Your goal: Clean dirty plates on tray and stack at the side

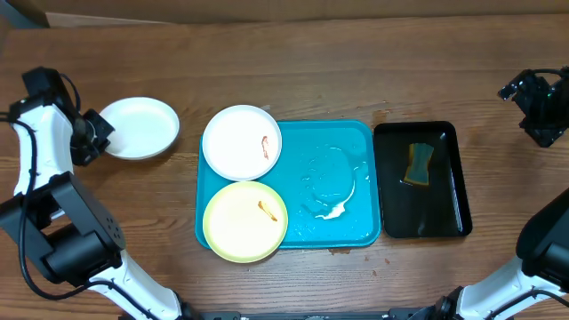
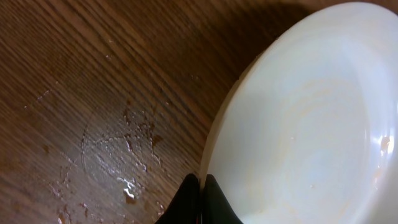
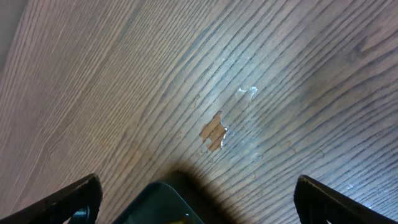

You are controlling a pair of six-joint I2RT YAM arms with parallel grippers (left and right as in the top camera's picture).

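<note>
Overhead, the turquoise tray (image 1: 342,227) is seen near the front edge of the wooden worktop (image 1: 356,71), its long axis running left to right, with a wet film and a white smear on its bare right half. Two plates lie on its left half: a white plate (image 1: 242,142) toward the back, overhanging the rim, and a pale yellow plate (image 1: 244,221) toward the front, each marked by a small reddish smear. A third white plate (image 1: 140,128) is held tilted off the tray toward the left edge, its rim pinched between the closed fingers of the left gripper (image 2: 200,198). The right gripper (image 3: 198,196) is held spread wide above the worktop's right side.
</note>
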